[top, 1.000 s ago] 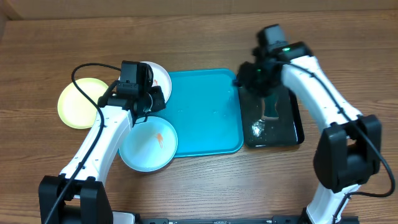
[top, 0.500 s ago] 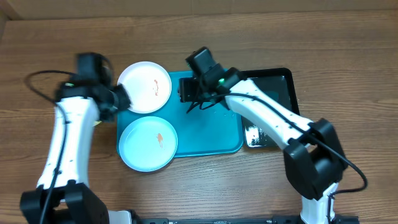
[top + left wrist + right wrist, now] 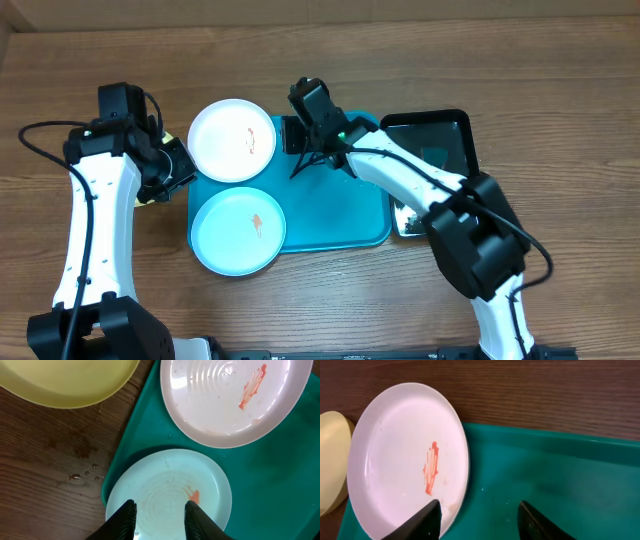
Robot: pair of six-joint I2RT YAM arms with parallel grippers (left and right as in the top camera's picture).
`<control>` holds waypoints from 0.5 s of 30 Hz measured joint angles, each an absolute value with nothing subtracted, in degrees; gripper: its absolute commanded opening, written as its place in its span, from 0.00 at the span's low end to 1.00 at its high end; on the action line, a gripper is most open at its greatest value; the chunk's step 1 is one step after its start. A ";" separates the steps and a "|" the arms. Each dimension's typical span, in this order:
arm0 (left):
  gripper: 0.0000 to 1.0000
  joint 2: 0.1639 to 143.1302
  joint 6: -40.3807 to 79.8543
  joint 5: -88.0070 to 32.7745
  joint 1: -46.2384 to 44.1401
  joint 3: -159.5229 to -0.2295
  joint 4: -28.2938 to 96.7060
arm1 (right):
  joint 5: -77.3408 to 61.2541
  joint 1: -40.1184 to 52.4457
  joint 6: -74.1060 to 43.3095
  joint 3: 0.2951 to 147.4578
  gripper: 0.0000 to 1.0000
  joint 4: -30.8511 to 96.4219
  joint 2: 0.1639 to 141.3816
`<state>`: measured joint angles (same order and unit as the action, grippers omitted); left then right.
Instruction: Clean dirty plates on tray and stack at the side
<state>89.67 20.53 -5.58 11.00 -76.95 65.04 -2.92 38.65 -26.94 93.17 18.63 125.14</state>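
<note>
white plate (image 3: pixel 395 460) just beside right hand (image 3: pixel 480 522)

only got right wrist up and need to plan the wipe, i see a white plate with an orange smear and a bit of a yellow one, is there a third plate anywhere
observer: yes, a light blue plate lies at the near left corner of the turquoise tray, overhanging its rim.
operator: dirty too
observer: it has a small orange smear near its middle, plain in the left wrist view.
operator: is the yellow one on the tray
observer: no, the yellow plate sits on the wooden table, just off the tray's left rim.
</note>
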 measured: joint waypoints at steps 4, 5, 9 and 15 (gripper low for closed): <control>0.36 89.67 20.53 -5.02 10.96 -76.95 65.30 | -4.27 38.76 -26.94 93.17 0.50 14.48 127.85; 0.36 89.67 20.53 -4.80 10.96 -76.95 65.34 | -4.49 38.79 -26.92 93.17 0.50 13.67 128.42; 0.36 89.67 20.53 -3.66 10.96 -76.95 65.39 | -4.95 38.85 -27.24 93.17 0.44 12.69 129.99; 0.36 89.67 20.53 -2.90 10.96 -76.95 65.41 | -5.56 39.05 -28.32 93.19 0.43 11.51 131.55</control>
